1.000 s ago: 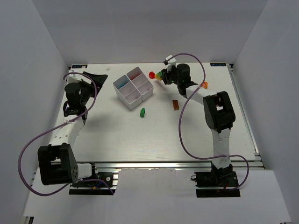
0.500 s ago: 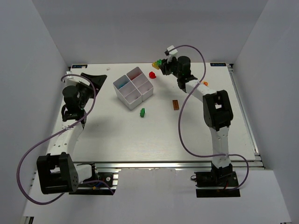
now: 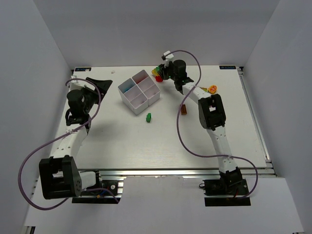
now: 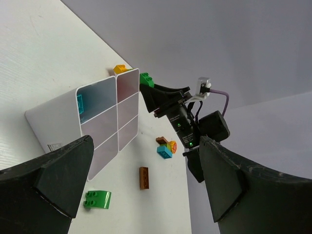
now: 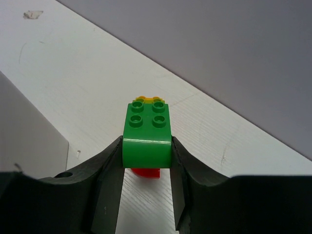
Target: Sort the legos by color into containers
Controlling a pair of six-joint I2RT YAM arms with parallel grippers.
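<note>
1. By my reading the sorting is at an early stage. The white six-part tray shows one blue brick in its back left compartment. The back right compartment shows something red; the others look bare, though their glossy floors make that hard to be sure of.
2. The right pincer is half closed on a green brick and holds it off the surface, just beyond the tray's far corner. A yellow piece shows right behind the brick. I cannot tell whether the two are stuck together.
3. A red brick lies on the surface beneath the held one, just beside the tray.
4. Several bricks are left to sort. A second green brick lies in front of the tray, with a brown brick to its right. A small clump of orange, blue and brown pieces lies farther right, well apart from the tray.
5. The left pincer stands wide and holds nothing, off to the left of the tray.
6. The step in hand is probably carrying the green brick to a compartment.
7. The surface is white and matte, with a metal rail along its near edge. Plain pale walls close in the back and both sides.
</note>
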